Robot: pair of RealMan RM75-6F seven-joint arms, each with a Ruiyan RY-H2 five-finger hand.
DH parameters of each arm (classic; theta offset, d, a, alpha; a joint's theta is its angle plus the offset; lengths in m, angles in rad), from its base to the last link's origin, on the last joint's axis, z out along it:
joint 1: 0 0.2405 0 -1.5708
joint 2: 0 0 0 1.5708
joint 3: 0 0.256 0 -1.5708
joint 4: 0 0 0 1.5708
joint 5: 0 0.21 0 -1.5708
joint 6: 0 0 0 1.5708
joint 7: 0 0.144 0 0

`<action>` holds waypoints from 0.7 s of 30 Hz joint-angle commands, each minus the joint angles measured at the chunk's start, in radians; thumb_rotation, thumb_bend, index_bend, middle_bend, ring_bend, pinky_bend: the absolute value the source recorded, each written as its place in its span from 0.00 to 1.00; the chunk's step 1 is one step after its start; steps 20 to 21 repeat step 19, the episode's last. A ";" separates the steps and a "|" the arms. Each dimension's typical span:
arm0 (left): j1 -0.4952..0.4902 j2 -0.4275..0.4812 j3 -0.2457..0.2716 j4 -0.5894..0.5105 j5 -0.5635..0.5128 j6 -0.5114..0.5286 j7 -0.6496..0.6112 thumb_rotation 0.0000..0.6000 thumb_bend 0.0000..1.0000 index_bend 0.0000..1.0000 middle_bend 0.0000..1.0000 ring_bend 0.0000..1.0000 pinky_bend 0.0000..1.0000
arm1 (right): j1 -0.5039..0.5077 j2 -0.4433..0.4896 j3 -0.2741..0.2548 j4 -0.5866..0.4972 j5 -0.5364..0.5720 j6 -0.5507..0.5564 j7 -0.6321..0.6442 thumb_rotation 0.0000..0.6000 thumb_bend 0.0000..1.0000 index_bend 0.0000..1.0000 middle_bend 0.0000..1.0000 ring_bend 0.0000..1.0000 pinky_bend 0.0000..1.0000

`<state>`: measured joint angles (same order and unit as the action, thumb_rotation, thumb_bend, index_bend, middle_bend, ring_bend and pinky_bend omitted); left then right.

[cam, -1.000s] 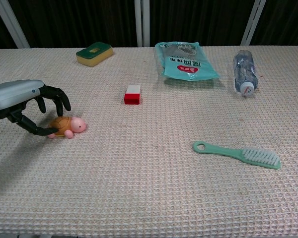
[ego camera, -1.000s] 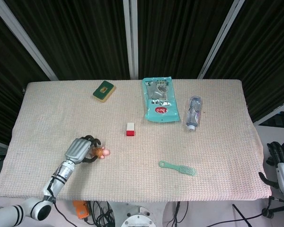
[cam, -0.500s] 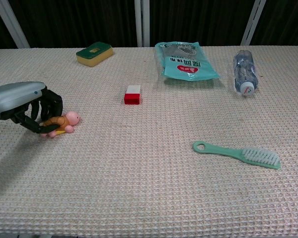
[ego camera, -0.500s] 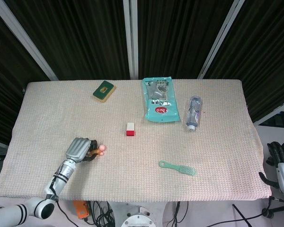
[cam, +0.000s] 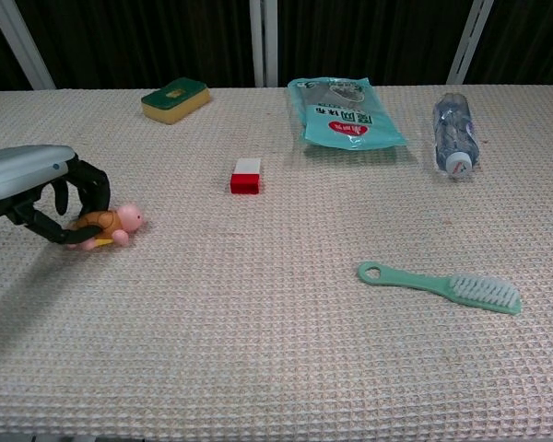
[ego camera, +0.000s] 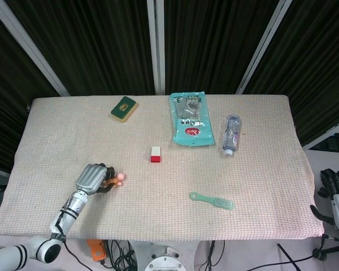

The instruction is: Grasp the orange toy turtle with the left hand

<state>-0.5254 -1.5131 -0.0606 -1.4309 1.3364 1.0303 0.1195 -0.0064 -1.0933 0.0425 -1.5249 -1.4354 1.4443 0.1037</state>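
Observation:
The orange toy turtle [cam: 106, 225] with its pink head [ego camera: 118, 178] is held in my left hand [cam: 39, 191], whose dark fingers curl around its shell at the table's front left. It is raised slightly off the cloth, head pointing right. In the head view my left hand [ego camera: 92, 179] covers most of the turtle, leaving the pink head and a bit of the shell showing. My right hand [ego camera: 334, 192] hangs beyond the table's right edge, away from everything; whether its fingers are curled is unclear.
A red-and-white block [cam: 245, 175] lies mid-table. A green brush [cam: 439, 286] lies front right. At the back are a green-yellow sponge [cam: 175, 98], a teal packet [cam: 344, 111] and a lying water bottle [cam: 453, 134].
My left hand's fingers have closed around the turtle and lifted it a little, drawing it leftward and tilting it up off the cloth.

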 commanded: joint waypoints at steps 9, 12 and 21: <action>0.152 0.146 0.037 -0.101 0.088 0.285 0.036 1.00 0.28 0.04 0.00 0.00 0.00 | -0.003 0.001 0.002 -0.027 -0.007 0.015 -0.009 1.00 0.17 0.00 0.00 0.00 0.00; 0.222 0.193 0.053 -0.088 0.111 0.389 -0.006 1.00 0.29 0.04 0.00 0.00 0.00 | -0.004 -0.001 0.006 -0.035 -0.003 0.020 -0.019 1.00 0.17 0.00 0.00 0.00 0.00; 0.349 0.277 0.078 -0.072 0.114 0.522 -0.123 1.00 0.28 0.05 0.00 0.00 0.00 | 0.006 -0.008 0.005 -0.061 -0.005 0.010 -0.063 1.00 0.17 0.00 0.00 0.00 0.00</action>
